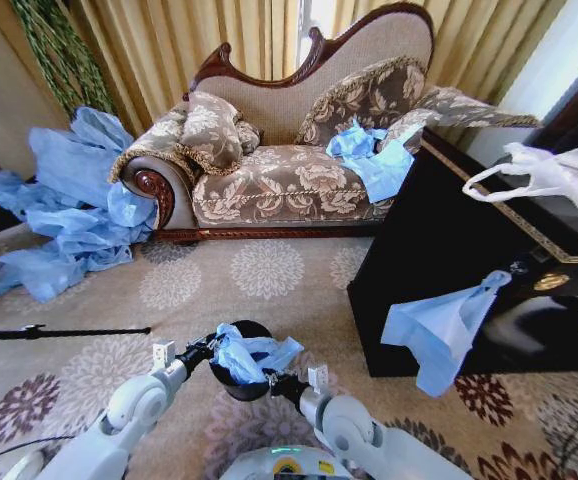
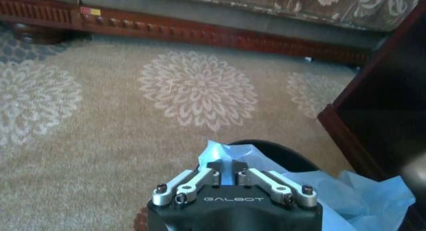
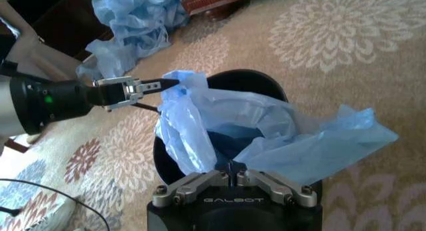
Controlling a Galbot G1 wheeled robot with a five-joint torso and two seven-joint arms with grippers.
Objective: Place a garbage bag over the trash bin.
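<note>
The small black trash bin (image 1: 237, 388) stands on the carpet just in front of me. The light-blue garbage bag (image 1: 252, 355) lies crumpled across its mouth, partly down inside and partly spilling over the right side. My left gripper (image 1: 212, 349) is at the bin's left rim, closing on a fold of the bag (image 2: 359, 196); its own camera shows the fingertips (image 2: 226, 172) on either side of the film above the rim (image 2: 286, 153). My right gripper (image 1: 272, 379) is at the near right rim, shut on the bag's edge (image 3: 266, 126). From there the left gripper (image 3: 169, 83) shows across the bin (image 3: 250, 81).
A patterned sofa (image 1: 289, 170) stands behind, with a heap of blue bags (image 1: 69, 200) at its left. A black cabinet (image 1: 469, 250) on the right carries a white handled bag (image 1: 559, 175) and a hanging blue bag (image 1: 444, 330). A thin black rod (image 1: 59, 332) lies on the carpet at left.
</note>
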